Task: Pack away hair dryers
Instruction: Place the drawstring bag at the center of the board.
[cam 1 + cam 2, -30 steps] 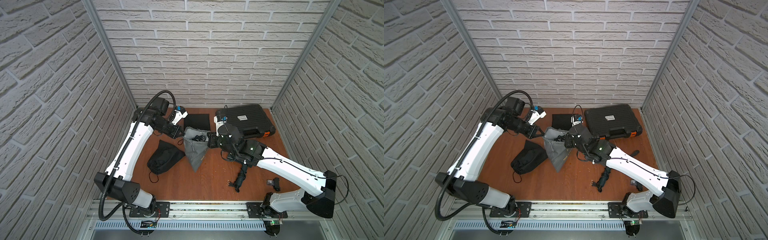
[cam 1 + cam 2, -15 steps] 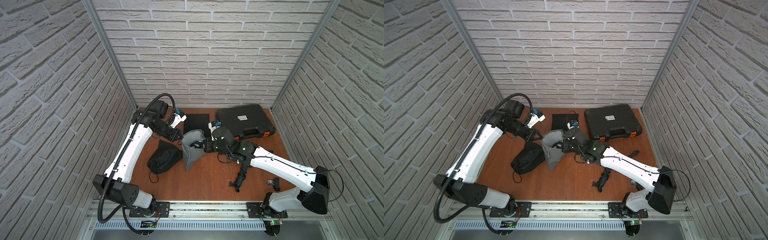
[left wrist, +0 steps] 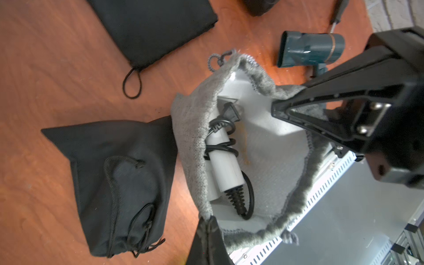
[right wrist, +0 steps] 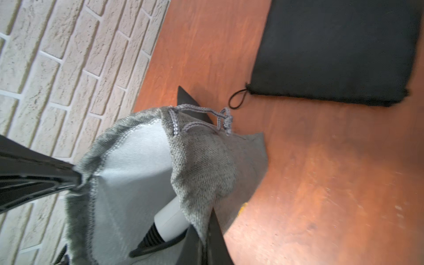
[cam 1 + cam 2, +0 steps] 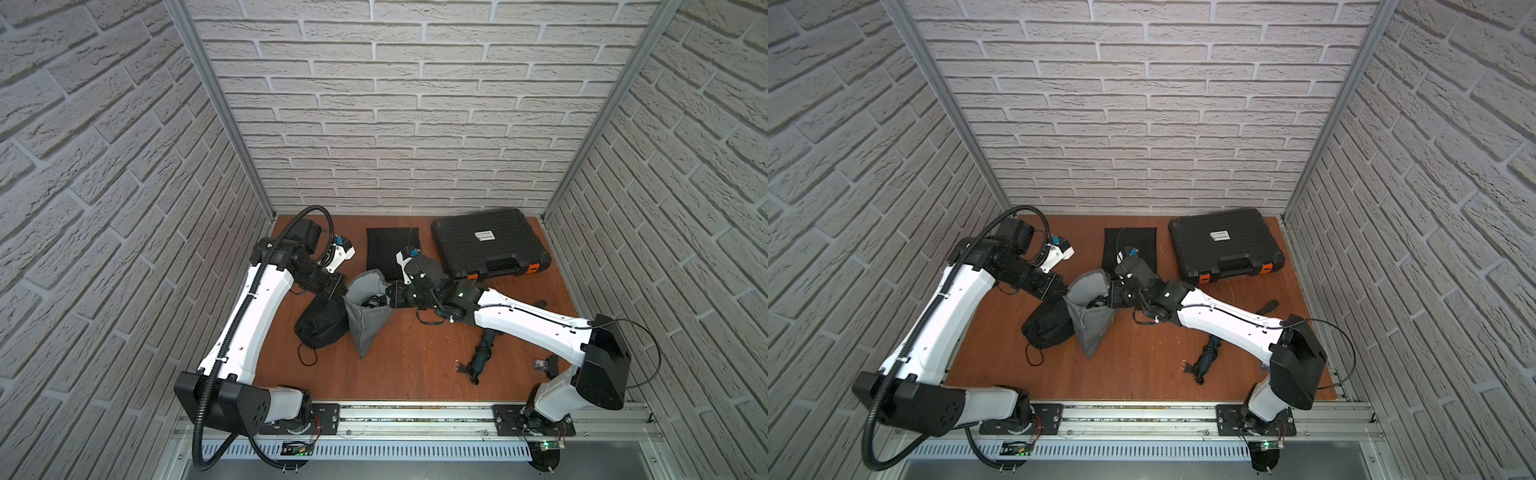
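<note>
Black stuffed pouch (image 5: pixel 322 324) sits far left on the table (image 5: pixel 415 374), contents hidden. Next, left gripper (image 5: pixel 337 290) is clenched on one side of the grey pouch (image 5: pixel 365 328) rim. The white dryer (image 3: pixel 223 160) is inside, cord round its handle, plug up near the mouth. Then right gripper (image 5: pixel 392 293), clamped on the opposite rim, mouth stretched open. Loose teal dryer (image 5: pixel 482 353) lies on the table under the right arm, unpacked. Risks: rim slips from either pinch, mouth collapses, dryer tips out. Plug or cord could foul the drawstring (image 4: pixel 199 117) on closing.
</note>
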`<state>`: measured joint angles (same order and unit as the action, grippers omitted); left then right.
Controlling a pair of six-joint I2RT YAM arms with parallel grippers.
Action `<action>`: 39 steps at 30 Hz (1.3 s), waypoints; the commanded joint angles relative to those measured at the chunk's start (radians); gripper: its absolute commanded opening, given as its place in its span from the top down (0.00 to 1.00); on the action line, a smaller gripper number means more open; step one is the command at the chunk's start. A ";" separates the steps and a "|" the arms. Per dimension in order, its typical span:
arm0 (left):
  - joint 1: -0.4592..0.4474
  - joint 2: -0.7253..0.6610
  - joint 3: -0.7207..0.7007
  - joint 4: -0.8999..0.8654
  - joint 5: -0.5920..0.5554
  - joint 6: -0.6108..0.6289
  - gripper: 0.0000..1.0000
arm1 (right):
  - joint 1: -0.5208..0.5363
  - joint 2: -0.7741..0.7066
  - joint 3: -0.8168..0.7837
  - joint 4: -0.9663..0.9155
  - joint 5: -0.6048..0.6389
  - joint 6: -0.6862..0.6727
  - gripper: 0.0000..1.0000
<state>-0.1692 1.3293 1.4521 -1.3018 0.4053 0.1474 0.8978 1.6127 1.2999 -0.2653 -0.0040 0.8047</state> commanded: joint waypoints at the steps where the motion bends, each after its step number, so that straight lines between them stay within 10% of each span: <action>1: 0.045 -0.013 -0.012 0.030 -0.018 0.038 1.00 | 0.022 0.037 0.063 0.111 -0.065 0.042 0.98; 7: 0.080 0.002 0.002 0.004 -0.019 0.068 0.98 | 0.039 0.115 0.096 0.180 -0.080 0.107 0.98; 18: 0.087 -0.050 0.051 -0.066 -0.098 0.128 0.28 | 0.038 0.225 0.057 0.449 -0.099 0.278 0.98; 39: 0.151 0.088 0.051 0.049 -0.013 0.172 0.35 | 0.010 0.279 0.164 0.211 -0.284 0.085 0.98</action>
<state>-0.0326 1.4139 1.5032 -1.3064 0.3470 0.2733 0.9119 1.8881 1.4021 -0.0200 -0.2066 0.9638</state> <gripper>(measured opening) 0.656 0.055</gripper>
